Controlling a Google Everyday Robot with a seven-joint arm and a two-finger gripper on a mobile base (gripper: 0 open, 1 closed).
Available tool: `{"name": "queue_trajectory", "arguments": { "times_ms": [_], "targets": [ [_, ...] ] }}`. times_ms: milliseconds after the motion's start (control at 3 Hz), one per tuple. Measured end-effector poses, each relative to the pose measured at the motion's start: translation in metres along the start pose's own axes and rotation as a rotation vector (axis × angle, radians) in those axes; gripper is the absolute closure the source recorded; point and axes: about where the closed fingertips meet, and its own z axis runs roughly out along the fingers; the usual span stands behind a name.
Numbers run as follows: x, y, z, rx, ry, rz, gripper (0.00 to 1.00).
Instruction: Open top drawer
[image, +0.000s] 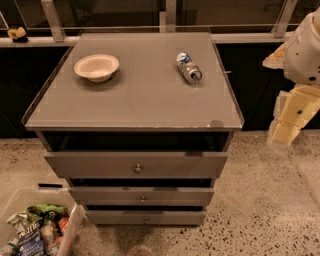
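The gripper (285, 133) is pale cream-yellow and hangs at the right of the view, beside the cabinet, under a white arm (305, 47) with small dark dots. Left of it, the top drawer (100, 165) is plain flat grey with a dull metal knob (138, 169). The cabinet top (145, 100) is a matte grey-brown. Further left sits an off-white bowl (96, 67); nearer the gripper lies a silver can (189, 68) with blue marks. Below it, the floor (270, 215) is beige, speckled with dark flecks.
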Motion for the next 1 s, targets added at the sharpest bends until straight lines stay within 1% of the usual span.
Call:
{"name": "queue_trajectory", "arguments": {
  "times_ms": [333, 667, 1000],
  "targets": [
    [0.001, 0.006, 0.005, 0.005, -0.006, -0.005, 0.0],
    [-0.002, 0.035, 0.014, 0.032, -0.058, -0.044, 0.0],
    [0.001, 0.073, 0.039, 0.08, -0.091, -0.058, 0.0]
  ]
}}
